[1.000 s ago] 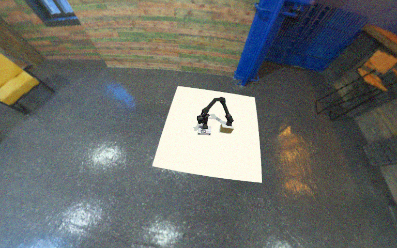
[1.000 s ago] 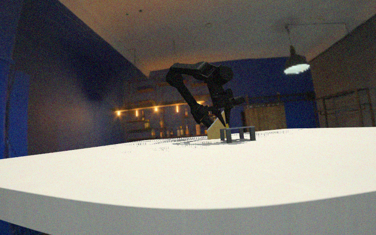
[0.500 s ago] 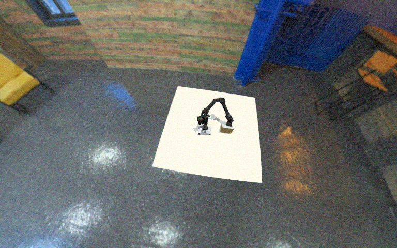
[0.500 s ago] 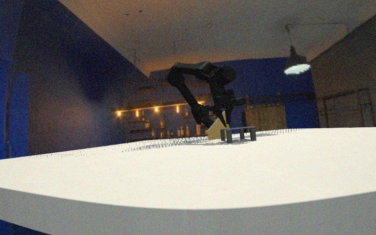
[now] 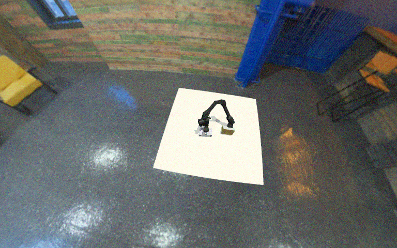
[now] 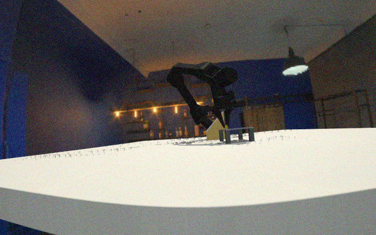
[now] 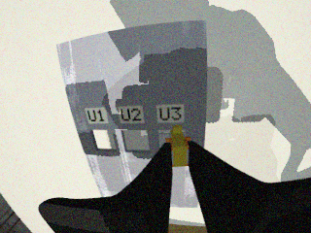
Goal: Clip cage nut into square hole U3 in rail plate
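The arm [image 5: 219,102] [image 6: 191,67] reaches over the white table [image 5: 204,155] [image 6: 180,171], bent high at the elbow, its gripper [image 5: 205,129] [image 6: 226,126] [image 7: 178,147] pointing down at the rail plate [image 5: 208,133] [image 6: 240,128] [image 7: 97,63]. The gripper's fingers are nearly together, pinching the nut [image 7: 179,151] between their tips. The nut is yellow, with small orange bits showing at both sides where the tips meet it. In the wrist view it covers part of the U3 hole [image 7: 165,135], just below the U3 label [image 7: 170,114]; whether its wings are inside the hole cannot be told. The U1 hole [image 7: 103,140] and the U2 hole [image 7: 137,140] lie in a row beside it, each under its own label, with nothing in them. The plate stands level on short dark legs [image 6: 227,137], raised off the table. A tan block [image 5: 227,130] [image 6: 213,132] with a sloping top stands near the plate, apart from it in the top view. The arm's shadow falls across the plate and the table beside it.
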### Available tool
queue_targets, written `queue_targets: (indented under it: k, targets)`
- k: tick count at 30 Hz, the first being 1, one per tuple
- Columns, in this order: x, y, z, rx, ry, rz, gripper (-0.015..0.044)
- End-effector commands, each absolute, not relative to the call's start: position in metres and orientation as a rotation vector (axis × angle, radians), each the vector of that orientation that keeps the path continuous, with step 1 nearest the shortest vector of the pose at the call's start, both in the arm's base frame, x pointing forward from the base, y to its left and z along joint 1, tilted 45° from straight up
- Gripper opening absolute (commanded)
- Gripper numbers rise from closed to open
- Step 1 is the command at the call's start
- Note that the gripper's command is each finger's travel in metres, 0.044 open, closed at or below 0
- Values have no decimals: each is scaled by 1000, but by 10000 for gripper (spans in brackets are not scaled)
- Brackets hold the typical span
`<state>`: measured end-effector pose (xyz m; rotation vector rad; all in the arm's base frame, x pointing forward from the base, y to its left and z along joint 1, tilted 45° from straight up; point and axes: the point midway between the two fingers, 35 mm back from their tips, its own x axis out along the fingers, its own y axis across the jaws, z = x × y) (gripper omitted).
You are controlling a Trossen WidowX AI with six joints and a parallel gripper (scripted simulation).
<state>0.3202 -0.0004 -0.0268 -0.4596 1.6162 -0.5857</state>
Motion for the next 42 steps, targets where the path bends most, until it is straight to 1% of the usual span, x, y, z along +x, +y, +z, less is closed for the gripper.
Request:
queue_targets:
  k: [1,42]
  targets:
    - [321,0,-26,-465,1610,-593,29]
    - [321,-2,-26,-442,1615,-572,29]
